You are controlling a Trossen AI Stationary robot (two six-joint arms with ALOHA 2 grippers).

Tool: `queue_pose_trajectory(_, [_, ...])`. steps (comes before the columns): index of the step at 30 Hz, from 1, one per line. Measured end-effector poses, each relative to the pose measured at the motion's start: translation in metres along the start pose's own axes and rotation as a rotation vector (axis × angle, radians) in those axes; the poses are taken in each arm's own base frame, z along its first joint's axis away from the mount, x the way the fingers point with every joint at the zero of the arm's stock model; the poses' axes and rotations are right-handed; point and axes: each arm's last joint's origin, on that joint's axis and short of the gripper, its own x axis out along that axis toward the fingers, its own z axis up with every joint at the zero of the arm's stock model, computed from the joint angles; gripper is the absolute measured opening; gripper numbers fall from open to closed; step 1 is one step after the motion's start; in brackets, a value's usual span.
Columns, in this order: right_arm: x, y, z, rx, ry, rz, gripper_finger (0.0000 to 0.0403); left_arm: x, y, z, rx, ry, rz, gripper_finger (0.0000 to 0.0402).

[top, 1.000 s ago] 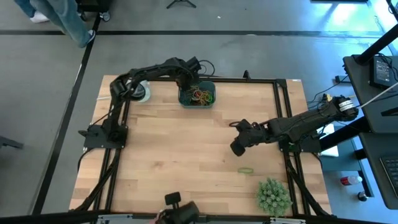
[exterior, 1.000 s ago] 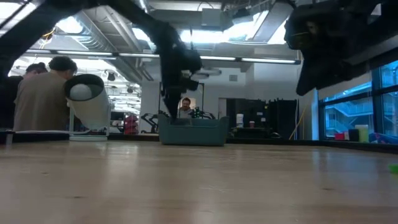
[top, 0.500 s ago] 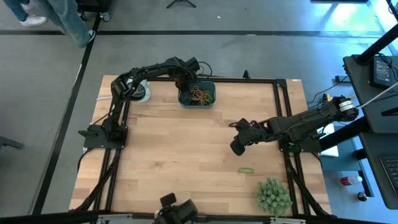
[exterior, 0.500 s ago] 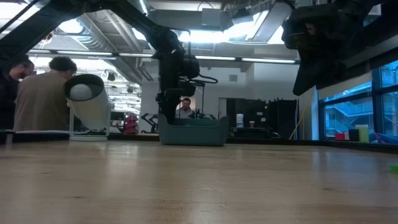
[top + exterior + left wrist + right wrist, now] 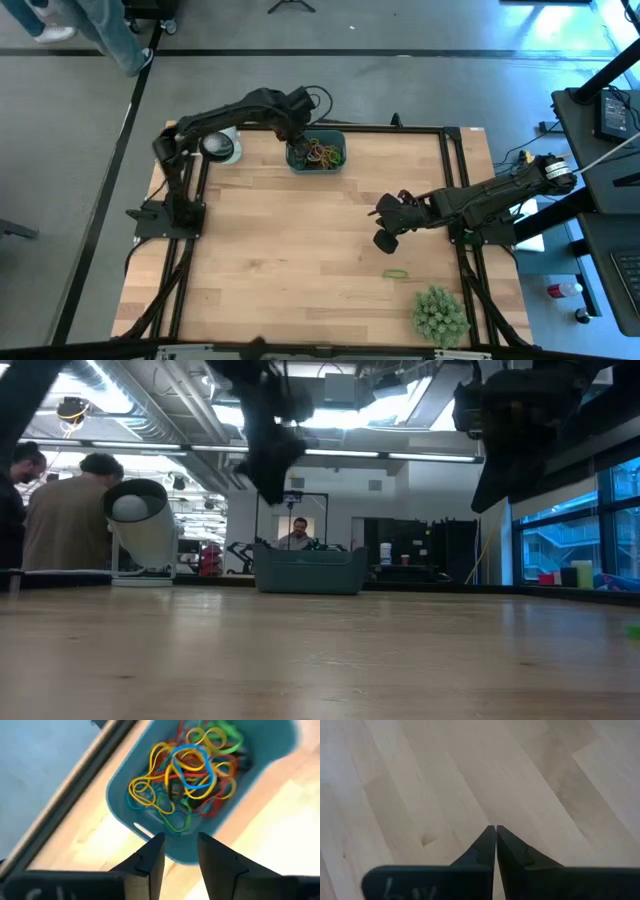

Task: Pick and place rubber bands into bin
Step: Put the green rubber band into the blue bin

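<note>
The teal-blue bin (image 5: 317, 157) stands at the table's far edge and holds a heap of coloured rubber bands (image 5: 185, 775). My left gripper (image 5: 180, 837) hovers open above the bin's left wall (image 5: 120, 795), with nothing between its fingers; in the low view it (image 5: 270, 465) hangs well above the bin (image 5: 310, 570). One green rubber band (image 5: 397, 273) lies flat on the wood at the right. My right gripper (image 5: 496, 827) is shut, empty, above bare wood just beyond that band (image 5: 385, 238).
A white lamp (image 5: 225, 147) stands left of the bin at the far edge. A bushy green plant (image 5: 440, 313) sits at the near right corner. A black frame rail (image 5: 400, 128) runs along the far edge. People (image 5: 70, 510) stand beyond the table.
My left gripper has risen out of the bin and drawn back a little toward the table's left edge. The rubber bands stay in the bin.
</note>
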Motion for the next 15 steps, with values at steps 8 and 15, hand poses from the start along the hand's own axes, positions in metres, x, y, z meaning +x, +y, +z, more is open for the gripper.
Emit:
queue_pose_trajectory(8, [0.0,0.001,0.001,-0.133,-0.005,0.005,0.002,-0.036,-0.053,-0.062,0.1,-0.144,-0.04,0.0052])
queue_pose_trajectory(15, [0.0,0.0,-0.001,-0.136,0.018,0.015,0.0004,-0.012,-0.078,-0.138,0.179,-0.287,-0.306,0.0002])
